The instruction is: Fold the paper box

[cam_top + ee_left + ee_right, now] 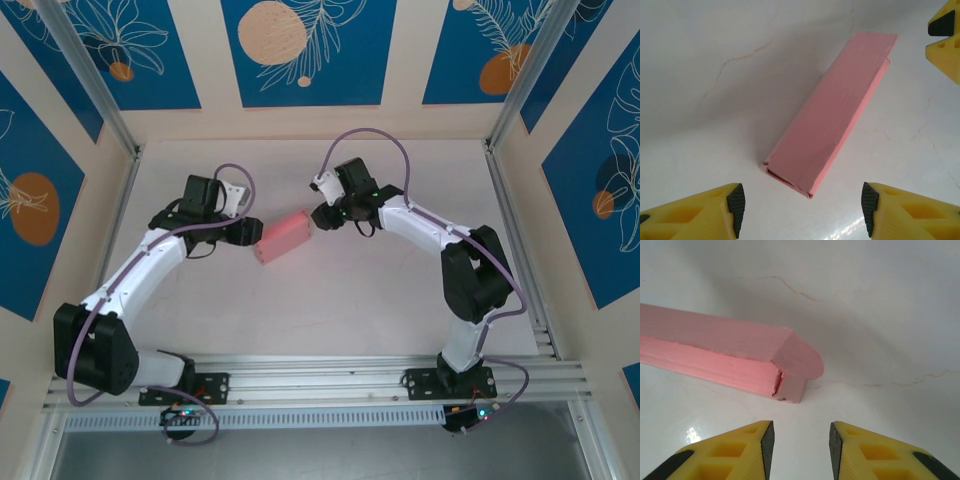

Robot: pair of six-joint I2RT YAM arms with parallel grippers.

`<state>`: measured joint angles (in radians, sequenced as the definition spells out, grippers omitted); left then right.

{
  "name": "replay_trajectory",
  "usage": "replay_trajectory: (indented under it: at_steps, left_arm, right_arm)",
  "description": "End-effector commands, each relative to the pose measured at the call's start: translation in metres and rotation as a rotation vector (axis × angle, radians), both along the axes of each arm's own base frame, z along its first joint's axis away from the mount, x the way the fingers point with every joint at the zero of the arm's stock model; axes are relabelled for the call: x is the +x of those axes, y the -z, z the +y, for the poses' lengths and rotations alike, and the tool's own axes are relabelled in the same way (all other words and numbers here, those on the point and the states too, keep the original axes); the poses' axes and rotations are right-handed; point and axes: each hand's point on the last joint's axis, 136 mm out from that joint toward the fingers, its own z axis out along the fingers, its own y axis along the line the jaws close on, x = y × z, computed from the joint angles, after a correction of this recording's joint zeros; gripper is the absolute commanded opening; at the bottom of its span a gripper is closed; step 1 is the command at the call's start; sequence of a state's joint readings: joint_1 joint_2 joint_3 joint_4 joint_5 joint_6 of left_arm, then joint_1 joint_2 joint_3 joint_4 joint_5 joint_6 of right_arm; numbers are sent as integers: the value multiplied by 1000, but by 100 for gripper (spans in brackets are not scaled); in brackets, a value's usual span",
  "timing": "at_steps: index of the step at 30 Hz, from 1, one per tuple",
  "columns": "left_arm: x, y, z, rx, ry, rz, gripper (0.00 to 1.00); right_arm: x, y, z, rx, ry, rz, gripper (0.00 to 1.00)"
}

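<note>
From above, we see the box already raised into a long pink sleeve, lying flat on the table between the two arms. The left pincer is just off one end and the right pincer just off the other. From the left wrist, the left pincer's jaws stand wide apart with nothing between them. The box lies ahead of them and runs away up to the right. Its near end shows a dark slit, so we judge that end not fully shut. From the right wrist, the right pincer's jaws stand a small way apart and hold nothing. The box's end sits just ahead of them and a little to the left, with a rounded flap sticking out rather than tucked in. We reckon the body is folded and the end flaps are what is left. The table is pale, smooth and slightly glossy, with thin hairline marks across it. Around it stand cream walls with blue leaf-patterned panels, and a metal rail runs along the near edge where the arms are bolted.
</note>
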<state>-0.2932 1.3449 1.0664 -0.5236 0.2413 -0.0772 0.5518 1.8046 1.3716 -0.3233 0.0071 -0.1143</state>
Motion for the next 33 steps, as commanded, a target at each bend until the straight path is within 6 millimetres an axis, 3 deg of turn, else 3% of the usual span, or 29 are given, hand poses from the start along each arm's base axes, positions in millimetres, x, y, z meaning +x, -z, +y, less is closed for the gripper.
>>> replay_trajectory:
  at_steps: [1,7,11,17,33]
  left_arm:
    - [4,1,-7,-3,56,-45,65]
    - [2,-2,-19,-5,182,-102,68]
    - [-10,-2,-37,0,406,-187,69]
    - [-9,2,-40,86,536,-308,70]
    - [11,34,-42,262,542,-259,73]
  right_arm:
    - [8,0,3,6,-36,-63,37]
    - [13,5,8,34,-110,-75,38]
    - [9,11,10,47,-163,-82,40]
    - [11,16,12,63,-191,-85,45]
    - [26,30,14,25,-193,-92,43]
